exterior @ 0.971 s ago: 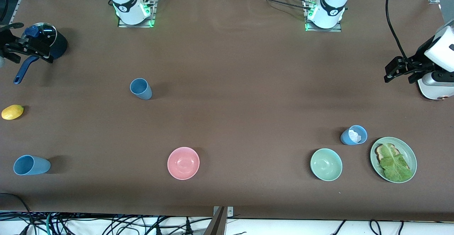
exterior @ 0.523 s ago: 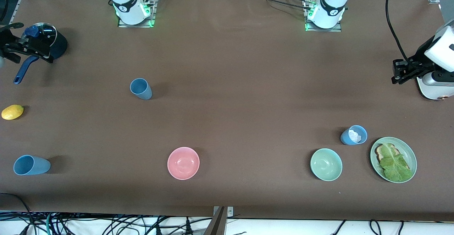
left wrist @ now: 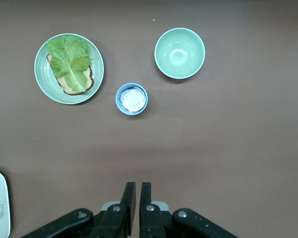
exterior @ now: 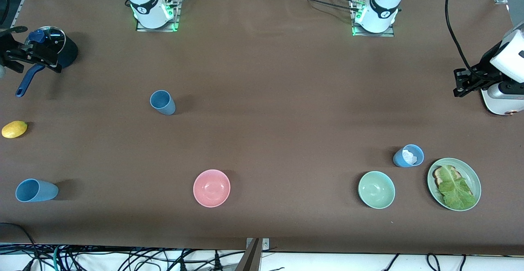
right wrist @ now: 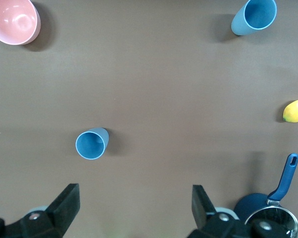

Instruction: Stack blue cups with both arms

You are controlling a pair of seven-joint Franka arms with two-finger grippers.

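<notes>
— Cups first: where are they?

— Three blue cups stand apart on the bench (exterior: 286,78). One cup (exterior: 162,102) is toward the right arm's end, another cup (exterior: 36,190) nearer the front camera at that end, and a third cup (exterior: 408,155) with something white inside sits beside the green plate (exterior: 453,184).

— And each claw?

— The left claw (exterior: 459,86) hangs over the bench at its own end, fingers nearly closed on nothing. The right claw (exterior: 16,56) hovers by the saucepan (exterior: 61,50), spread wide, empty.

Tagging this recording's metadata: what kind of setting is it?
Likely a robotics lab bench: two arm bases bolted to a brown table, loose cables along its edge, and staged kitchen props such as a pink bowl.
</notes>
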